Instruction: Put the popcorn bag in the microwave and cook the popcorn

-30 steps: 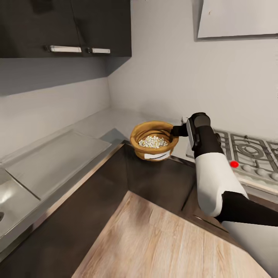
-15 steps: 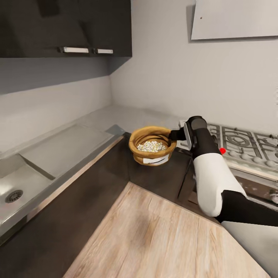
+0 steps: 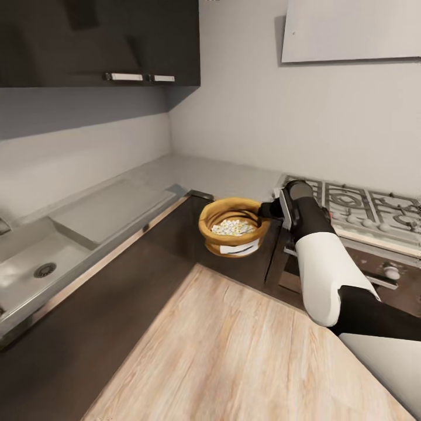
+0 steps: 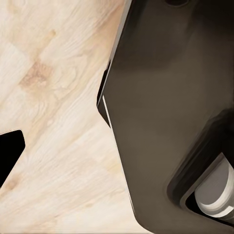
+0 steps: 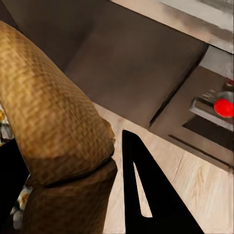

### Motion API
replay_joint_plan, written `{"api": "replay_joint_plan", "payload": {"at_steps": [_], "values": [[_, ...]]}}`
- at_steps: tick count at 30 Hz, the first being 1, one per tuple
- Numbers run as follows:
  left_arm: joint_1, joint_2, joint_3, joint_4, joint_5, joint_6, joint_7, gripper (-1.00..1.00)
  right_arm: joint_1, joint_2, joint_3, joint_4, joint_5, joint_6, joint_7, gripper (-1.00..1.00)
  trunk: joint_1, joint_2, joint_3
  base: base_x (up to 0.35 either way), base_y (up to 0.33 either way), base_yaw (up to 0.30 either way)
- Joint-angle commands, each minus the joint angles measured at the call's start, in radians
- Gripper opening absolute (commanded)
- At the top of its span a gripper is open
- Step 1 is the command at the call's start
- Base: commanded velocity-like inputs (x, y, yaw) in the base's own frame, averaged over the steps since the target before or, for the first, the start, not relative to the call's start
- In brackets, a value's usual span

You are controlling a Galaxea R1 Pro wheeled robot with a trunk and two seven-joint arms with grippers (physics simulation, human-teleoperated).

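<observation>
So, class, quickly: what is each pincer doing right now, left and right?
Left pincer: empty.
Right pincer: shut on the rim of the popcorn bag, carrying it in the air in front of the cabinets.

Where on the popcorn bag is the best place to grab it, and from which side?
Take the popcorn bag by its thick rolled rim, coming in level from its hob-facing side, as the right end effector is placed now. The rim gives a firm lip with one finger inside and one outside, and a sideways hold keeps the open top upright so the popcorn stays in.
</observation>
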Motion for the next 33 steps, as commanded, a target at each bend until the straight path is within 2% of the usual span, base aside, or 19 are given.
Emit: {"api": "replay_joint_plan", "payload": {"at_steps": [1, 2, 5, 18, 23, 33], "values": [[0.0, 0.0, 0.001, 0.0, 0.002, -0.003, 0.002, 1.0, -0.001, -0.009, -0.005, -0.001, 0.005, 0.003, 0.009, -1.0, -0.001, -0.001, -0.001, -0.346, 0.0, 0.0], [0.0, 0.0, 0.001, 0.0, 0.002, -0.003, 0.002, 1.0, -0.001, -0.02, -0.005, -0.001, 0.004, 0.003, 0.01, -1.0, -0.001, -0.001, -0.001, -0.346, 0.0, 0.0], [0.0, 0.0, 0.001, 0.0, 0.002, -0.003, 0.002, 1.0, -0.001, -0.029, -0.005, -0.001, 0.004, 0.003, 0.009, -1.0, -0.001, -0.001, -0.001, -0.346, 0.0, 0.0], [0.0, 0.0, 0.001, 0.001, 0.002, -0.002, 0.002, 1.0, -0.001, -0.03, -0.005, -0.001, 0.003, 0.003, 0.009, -1.0, -0.001, -0.001, -0.001, -0.346, 0.0, 0.0], [0.0, -0.001, 0.0, 0.001, 0.002, -0.002, 0.002, 1.0, -0.001, -0.03, -0.005, -0.001, 0.001, 0.003, 0.039, -1.0, -0.001, -0.001, -0.001, -0.346, 0.0, 0.0], [0.0, -0.001, 0.001, 0.001, 0.002, -0.003, 0.002, 1.0, -0.001, -0.036, -0.005, -0.001, 0.004, 0.003, 0.041, -1.0, -0.001, -0.001, -0.001, -0.346, 0.0, 0.0]]}}
